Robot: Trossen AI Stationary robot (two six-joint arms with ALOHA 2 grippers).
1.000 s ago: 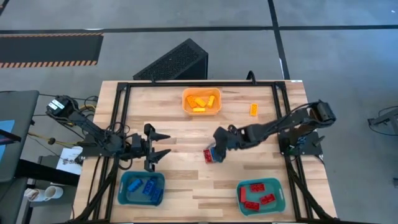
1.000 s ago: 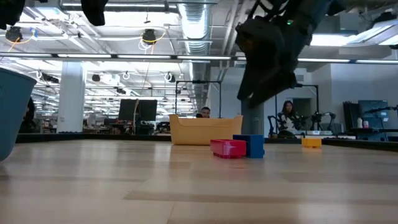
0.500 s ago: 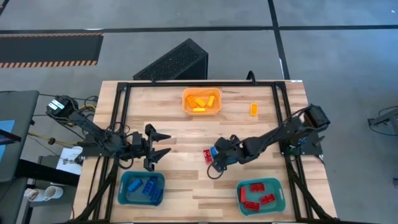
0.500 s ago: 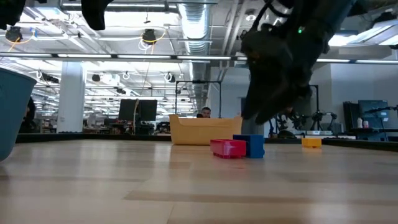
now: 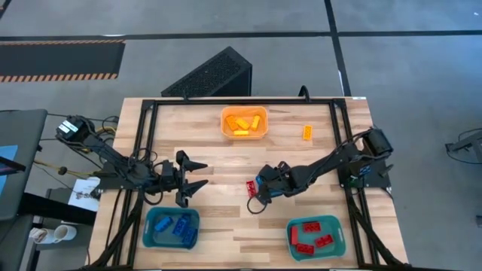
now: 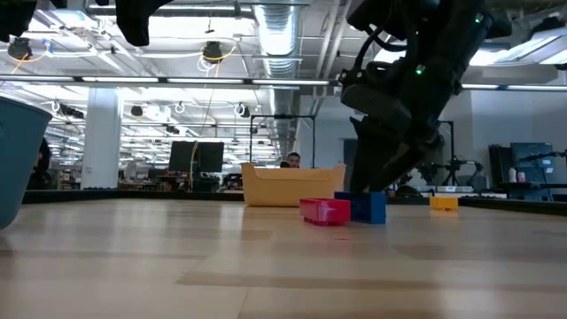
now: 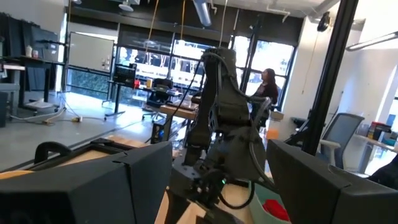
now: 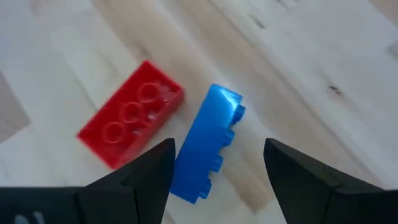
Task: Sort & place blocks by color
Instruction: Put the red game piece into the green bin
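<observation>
In the middle of the table a red block [image 8: 130, 115] lies flat with a blue block [image 8: 208, 140] on its side next to it. My right gripper [image 8: 219, 146] is open and slants down over the blue block [image 6: 365, 208], one finger on each side of it. The red block [image 5: 251, 187] shows just left of that gripper [image 5: 256, 194]. A loose yellow-orange block [image 5: 307, 132] lies at the far right. My left gripper [image 5: 192, 181] waits open at the table's left, holding nothing. My right gripper has the blue block between its open fingers. One finger [image 8: 152, 171] stands right beside the block's lower end [image 8: 186, 183]. Whether it touches the block, I cannot tell. The block rests on the table.
An orange bin [image 5: 243, 113] with yellow-orange blocks stands at the far middle. A teal bin [image 5: 151, 226] with blue blocks is at the near left, and a teal bin [image 5: 292, 239] with red blocks is at the near right. Bare wood lies between them.
My right gripper has come down and toward the table's near edge, from above the two blocks to low around the blue one, its fingers still apart.
</observation>
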